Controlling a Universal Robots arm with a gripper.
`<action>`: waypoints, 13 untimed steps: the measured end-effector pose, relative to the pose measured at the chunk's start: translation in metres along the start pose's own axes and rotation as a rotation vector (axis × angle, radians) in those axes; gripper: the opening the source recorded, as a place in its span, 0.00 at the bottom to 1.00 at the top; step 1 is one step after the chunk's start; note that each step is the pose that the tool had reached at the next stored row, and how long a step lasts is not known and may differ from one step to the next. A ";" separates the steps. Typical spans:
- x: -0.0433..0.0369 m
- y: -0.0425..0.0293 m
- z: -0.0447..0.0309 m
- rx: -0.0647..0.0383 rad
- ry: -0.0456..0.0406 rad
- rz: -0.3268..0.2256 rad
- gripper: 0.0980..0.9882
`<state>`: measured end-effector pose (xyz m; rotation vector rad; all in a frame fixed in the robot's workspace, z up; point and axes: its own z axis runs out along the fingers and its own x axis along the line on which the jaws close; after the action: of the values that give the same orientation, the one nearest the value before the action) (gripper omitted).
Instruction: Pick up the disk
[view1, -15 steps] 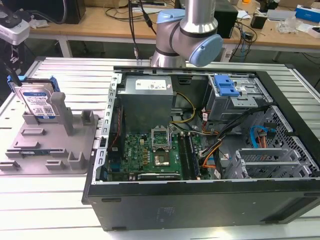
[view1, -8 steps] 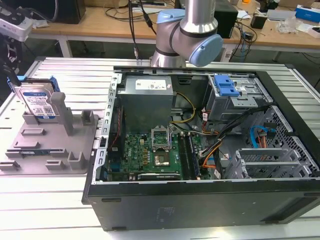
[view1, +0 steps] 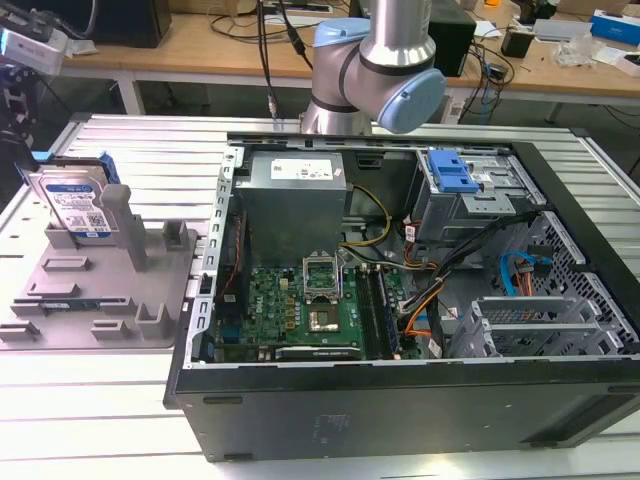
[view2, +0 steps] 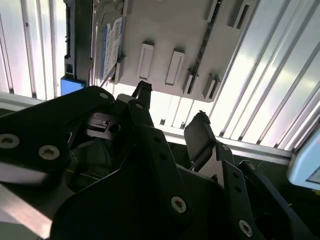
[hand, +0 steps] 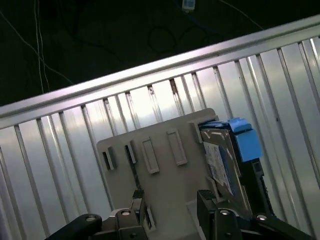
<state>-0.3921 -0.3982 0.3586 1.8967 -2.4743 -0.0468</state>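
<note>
Spread wide and holding nothing, the tool (view2: 170, 112) hangs over the fixture (view2: 165, 25), apart from the disk (view2: 111, 42).

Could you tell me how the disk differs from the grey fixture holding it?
The disk stands on edge; the fixture lies flat. The disk is silver with a blue-and-white label; the fixture is grey. The disk is smaller than the fixture. Both sit outside the computer case.
</note>
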 end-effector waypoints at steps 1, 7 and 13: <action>0.0000 0.0000 0.0001 0.000 0.0007 -0.017 0.50; -0.0002 -0.0007 0.0004 0.001 0.0051 -0.140 0.50; -0.0018 -0.0003 0.0004 0.001 0.0063 -0.167 0.50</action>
<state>-0.3913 -0.3966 0.3582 2.0960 -2.3058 -0.0421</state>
